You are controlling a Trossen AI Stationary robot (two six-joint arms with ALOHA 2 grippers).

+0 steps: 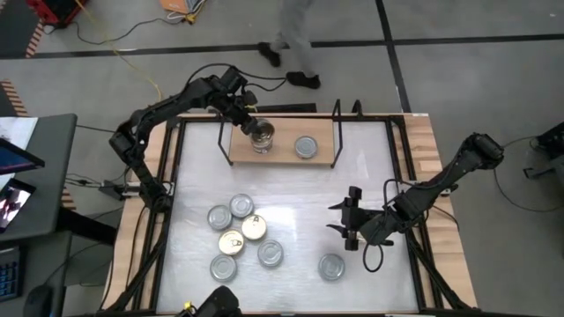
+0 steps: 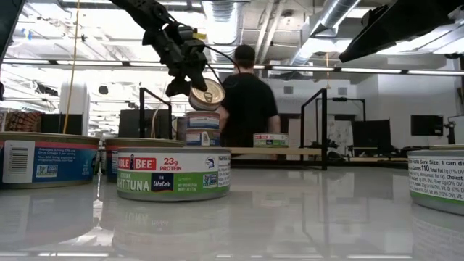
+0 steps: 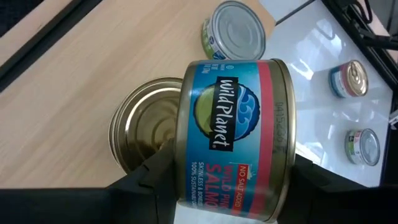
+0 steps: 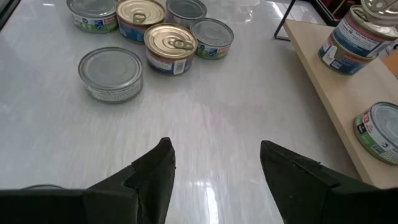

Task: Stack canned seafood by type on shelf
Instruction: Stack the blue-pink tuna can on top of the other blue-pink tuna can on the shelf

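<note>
My left gripper (image 1: 253,124) (image 3: 227,180) hangs over the left part of the light-wood shelf (image 1: 284,155), shut on a blue-and-red salmon tin (image 3: 233,134). The tin hovers tilted above a stack of two tins (image 2: 203,129) whose top lid is gold (image 3: 146,124). A silver-topped tin (image 1: 306,147) rests flat on the shelf to the right of the stack. My right gripper (image 1: 338,220) (image 4: 214,155) is open over the white tabletop. It points toward a cluster of several tins (image 1: 240,236), with a single tin (image 1: 331,266) near it. My left gripper pinches the salmon tin between its two fingers (image 3: 155,177), which sit on the tin's two flat ends with the label wall (image 3: 249,186) between them. The fingers come slanting down from the far left. The tin is lifted clear and tilted, its gold lid (image 2: 206,94) turned toward the near side.
Black wire frames (image 1: 336,132) stand at both ends of the shelf. A person (image 2: 246,101) stands beyond the table's far edge. Bare tabletop (image 1: 300,198) lies between the shelf and the tin cluster. A large tuna tin (image 2: 174,174) sits close to the low camera.
</note>
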